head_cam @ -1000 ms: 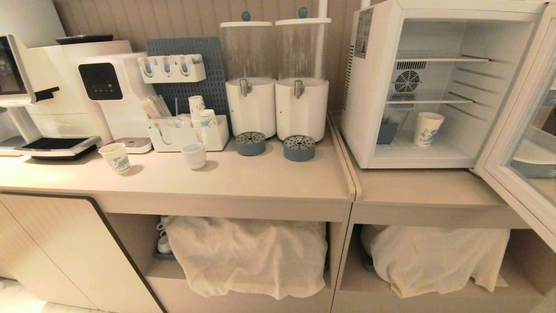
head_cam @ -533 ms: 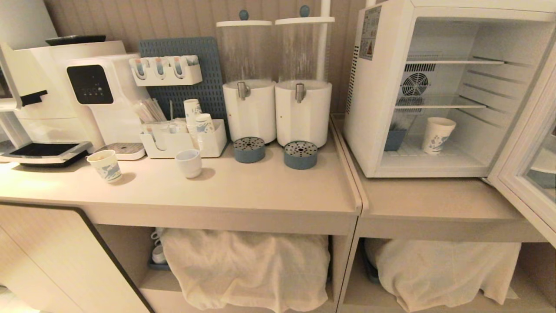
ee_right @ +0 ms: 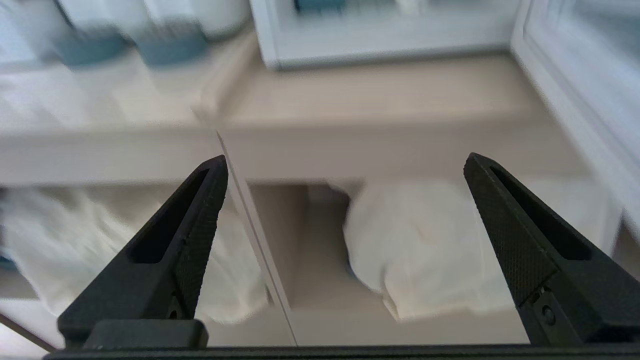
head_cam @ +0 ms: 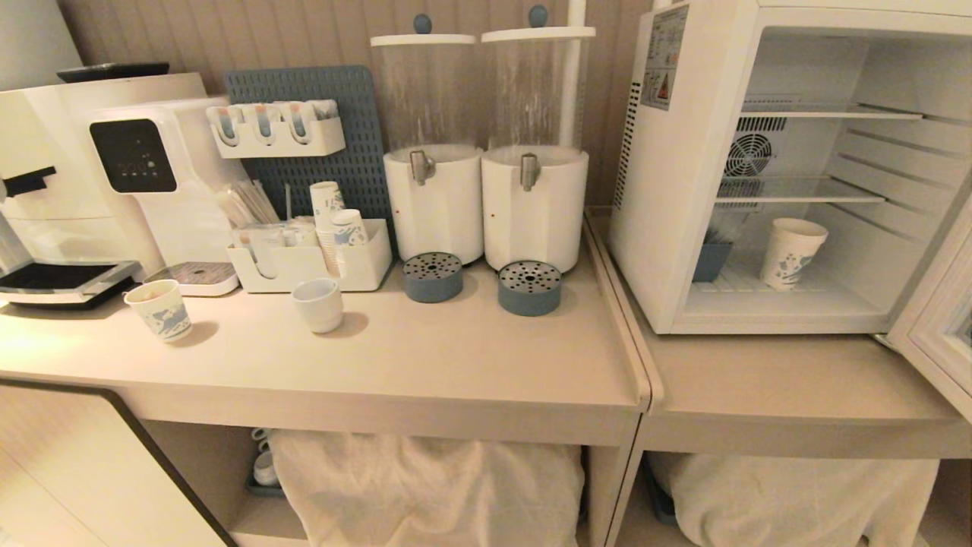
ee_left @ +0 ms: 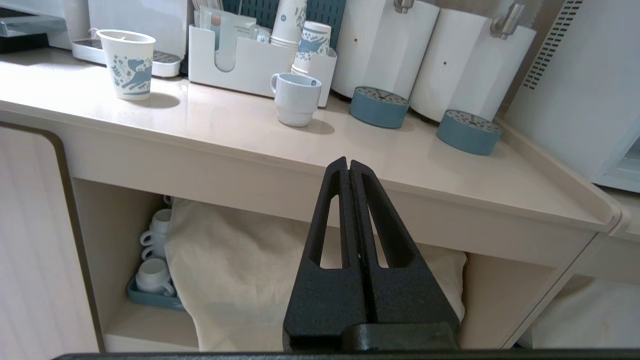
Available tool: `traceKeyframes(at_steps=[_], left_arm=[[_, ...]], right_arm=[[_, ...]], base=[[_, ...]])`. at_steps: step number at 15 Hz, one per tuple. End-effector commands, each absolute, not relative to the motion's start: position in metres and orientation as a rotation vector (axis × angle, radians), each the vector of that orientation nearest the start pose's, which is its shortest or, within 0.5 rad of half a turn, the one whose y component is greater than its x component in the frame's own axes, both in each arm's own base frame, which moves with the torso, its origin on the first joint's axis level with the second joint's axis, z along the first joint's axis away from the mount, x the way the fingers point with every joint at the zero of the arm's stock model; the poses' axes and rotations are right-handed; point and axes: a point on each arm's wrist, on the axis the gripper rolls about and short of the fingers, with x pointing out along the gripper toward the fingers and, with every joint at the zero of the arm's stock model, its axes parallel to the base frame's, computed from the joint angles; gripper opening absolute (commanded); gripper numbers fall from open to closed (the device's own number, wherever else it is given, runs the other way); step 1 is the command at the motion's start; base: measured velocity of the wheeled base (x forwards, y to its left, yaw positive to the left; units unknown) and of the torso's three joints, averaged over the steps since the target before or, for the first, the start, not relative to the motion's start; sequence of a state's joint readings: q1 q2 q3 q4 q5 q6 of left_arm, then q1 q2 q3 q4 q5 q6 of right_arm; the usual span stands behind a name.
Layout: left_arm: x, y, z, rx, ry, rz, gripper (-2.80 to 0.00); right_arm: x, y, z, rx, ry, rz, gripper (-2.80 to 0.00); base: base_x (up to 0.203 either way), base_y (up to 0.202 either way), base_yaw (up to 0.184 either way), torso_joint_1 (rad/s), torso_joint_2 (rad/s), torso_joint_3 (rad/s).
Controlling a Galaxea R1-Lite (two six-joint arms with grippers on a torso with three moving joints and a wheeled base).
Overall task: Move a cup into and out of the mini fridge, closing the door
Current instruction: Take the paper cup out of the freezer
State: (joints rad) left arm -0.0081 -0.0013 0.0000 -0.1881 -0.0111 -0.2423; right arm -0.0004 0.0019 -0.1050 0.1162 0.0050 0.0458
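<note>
The mini fridge (head_cam: pixel 683 190) stands open on the right counter section. Its glass door (head_cam: pixel 938 346) is swung out toward the right edge of the head view. The cup (head_cam: pixel 791 254), white paper with blue print, stands upright on the fridge floor under the lower wire shelf. Neither arm shows in the head view. My left gripper (ee_left: pixel 349 162) is shut and empty, low in front of the left counter's edge. My right gripper (ee_right: pixel 345 159) is open wide with nothing between its fingers. It is at about counter height in front of the fridge (ee_right: pixel 380 47), whose door (ee_right: pixel 575 80) is beside it.
A shorter printed paper cup (head_cam: pixel 159 310) and a white ceramic mug (head_cam: pixel 318 304) stand on the left counter. Behind them are an organizer with stacked cups (head_cam: pixel 357 262), two drink dispensers (head_cam: pixel 486 205) with blue drip trays, and a coffee machine (head_cam: pixel 152 175). White cloths (head_cam: pixel 425 494) fill the shelves below.
The whole head view has shifted and grown, so the camera has come closer to the counter. The cup, fridge and door keep their places relative to each other.
</note>
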Motion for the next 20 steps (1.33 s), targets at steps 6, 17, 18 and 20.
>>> traceKeyframes(at_steps=[6,17,18,20], left_arm=[[-0.021,0.000,0.083,-0.250,-0.146,-0.035,-2.80],[-0.021,0.000,0.083,-0.259,-0.144,-0.036,-2.80],[-0.021,0.000,0.083,-0.260,-0.144,-0.034,-2.80],[-0.021,0.000,0.083,-0.262,-0.143,-0.034,-2.80]], right_arm=[[-0.014,0.001,0.226,0.073,-0.026,0.027,0.00],[0.262,-0.033,0.136,0.098,0.199,-0.138,0.00],[0.279,-0.038,0.124,0.095,0.192,-0.154,0.00],[0.315,-0.046,0.119,0.080,0.124,-0.179,0.00]], base=[[0.000,0.000,0.000,0.000,0.00,0.000],[0.000,0.000,0.000,0.000,0.00,0.000],[0.000,0.000,0.000,0.000,0.00,0.000],[0.000,0.000,0.000,0.000,0.00,0.000]])
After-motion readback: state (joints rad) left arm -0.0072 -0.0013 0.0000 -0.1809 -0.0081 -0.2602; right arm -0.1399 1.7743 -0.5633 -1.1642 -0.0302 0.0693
